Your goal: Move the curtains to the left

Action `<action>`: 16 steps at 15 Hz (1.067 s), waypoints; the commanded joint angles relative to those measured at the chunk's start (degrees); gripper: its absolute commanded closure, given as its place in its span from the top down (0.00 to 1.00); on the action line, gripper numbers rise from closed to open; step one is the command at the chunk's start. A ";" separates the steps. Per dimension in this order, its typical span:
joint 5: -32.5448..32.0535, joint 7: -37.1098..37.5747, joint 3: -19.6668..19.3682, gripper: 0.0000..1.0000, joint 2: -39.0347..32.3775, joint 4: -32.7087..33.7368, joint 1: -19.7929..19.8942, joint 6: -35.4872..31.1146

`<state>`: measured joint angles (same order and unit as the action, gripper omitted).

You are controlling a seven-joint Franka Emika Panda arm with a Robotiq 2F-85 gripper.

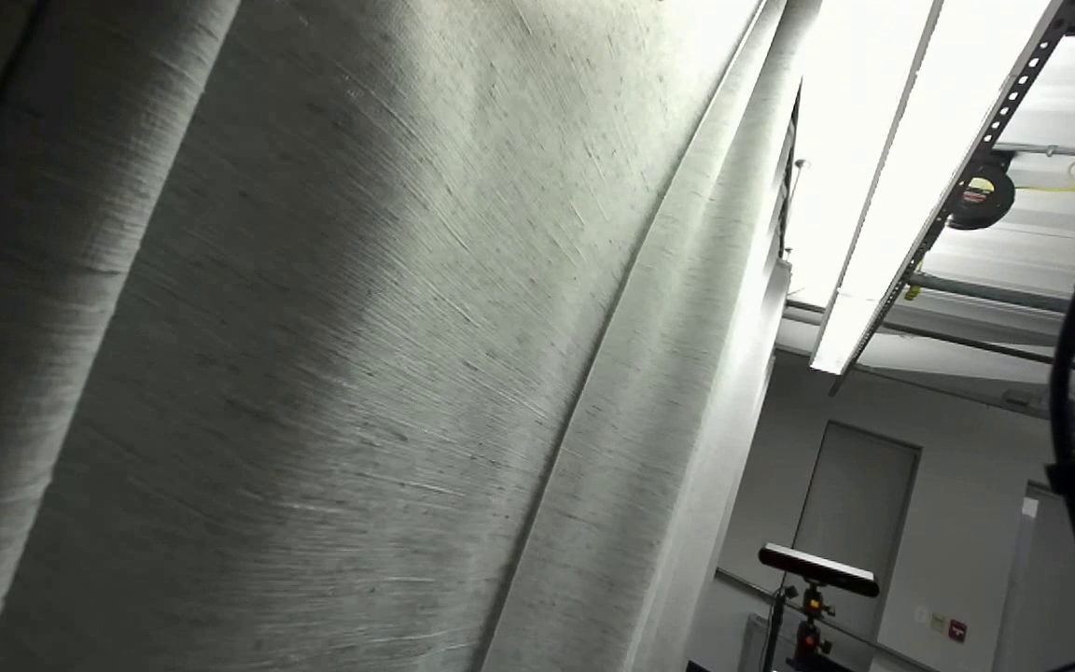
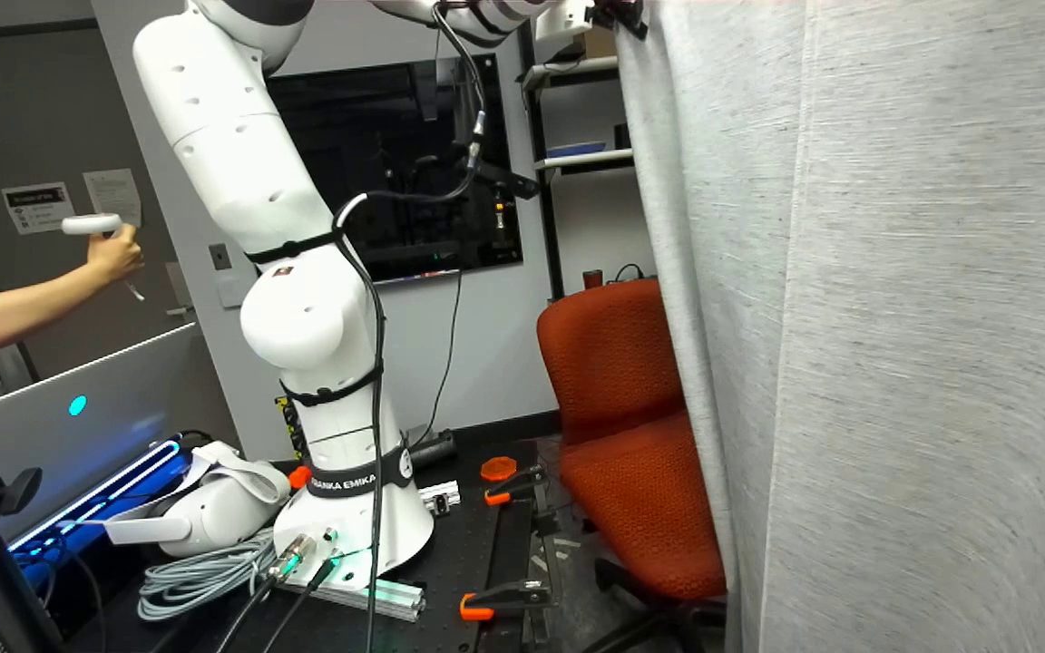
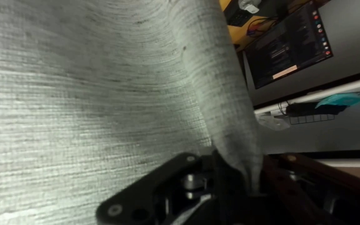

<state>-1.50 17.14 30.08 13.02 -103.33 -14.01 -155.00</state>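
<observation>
The curtains are tall pale grey-white fabric with long vertical folds. They fill much of an exterior view (image 1: pixel 463 327), hang down the right side in an exterior view (image 2: pixel 922 317), and cover the left of the wrist view (image 3: pixel 89 93). My gripper (image 3: pixel 240 164) has its fingers closed around a bunched fold at the curtains' edge, low in the wrist view. The pinched fabric narrows between the fingers. In an exterior view the gripper (image 2: pixel 627 16) is at the top border, touching the curtain's upper left edge, and is partly cut off.
An orange chair (image 2: pixel 618 390) stands beside and partly behind the curtain's free edge. A shelf (image 2: pixel 588 160) and a dark wall screen (image 2: pixel 395 172) are behind the arm. A camera on a stand (image 1: pixel 817 569) is past the curtain. A person's hand (image 2: pixel 114 254) holds a controller.
</observation>
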 commanded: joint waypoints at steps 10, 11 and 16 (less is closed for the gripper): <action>-2.54 3.60 11.23 0.01 -3.92 -0.35 -4.51 1.80; -2.66 4.26 12.18 0.01 -3.90 -0.14 -4.30 1.74; -3.31 3.82 15.44 0.01 -4.73 0.84 -4.03 1.00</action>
<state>-3.25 20.02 41.72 12.42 -100.48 -15.86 -155.41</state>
